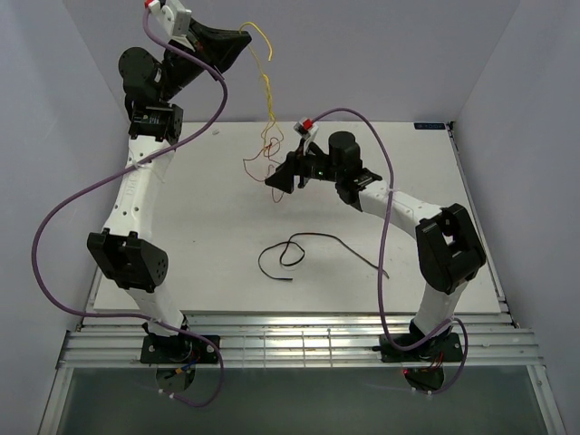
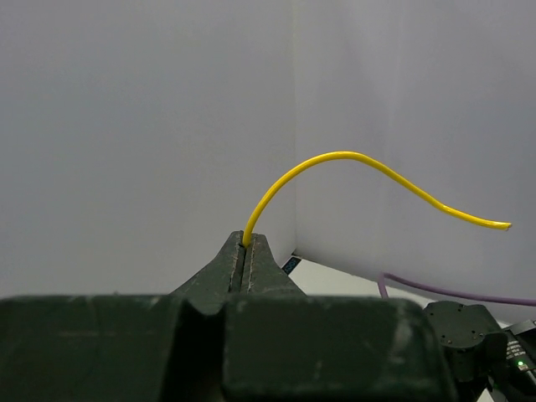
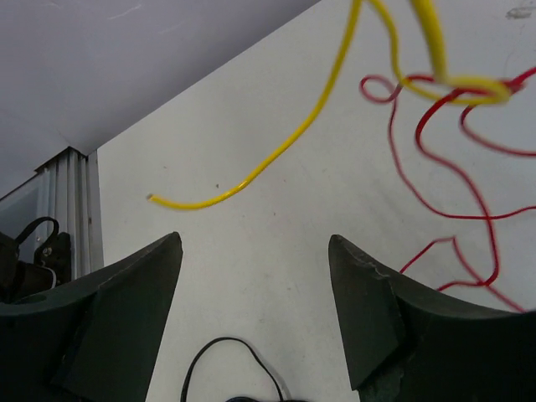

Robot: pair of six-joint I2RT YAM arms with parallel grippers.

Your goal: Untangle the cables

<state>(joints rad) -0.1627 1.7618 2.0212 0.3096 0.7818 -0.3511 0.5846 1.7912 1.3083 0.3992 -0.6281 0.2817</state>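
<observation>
My left gripper [image 1: 245, 42] is raised high near the back wall and is shut on the yellow cable [image 1: 268, 91], which hangs down from it in the air. In the left wrist view the closed fingertips [image 2: 247, 243] pinch the yellow cable [image 2: 335, 157] near one end. The red cable [image 1: 257, 161] is caught in a yellow loop and partly lifted; the right wrist view shows the red cable [image 3: 435, 167] threaded through the yellow cable [image 3: 276, 155]. The black cable [image 1: 308, 245] lies apart on the table. My right gripper [image 1: 277, 181] [image 3: 255, 243] is open and empty, just beside the red tangle.
The white table [image 1: 426, 163] has grey walls at the back and both sides. Metal rails [image 1: 290, 340] run along the near edge. Thick purple cables [image 1: 217, 91] arc off both arms. The black cable also shows in the right wrist view [image 3: 226, 343].
</observation>
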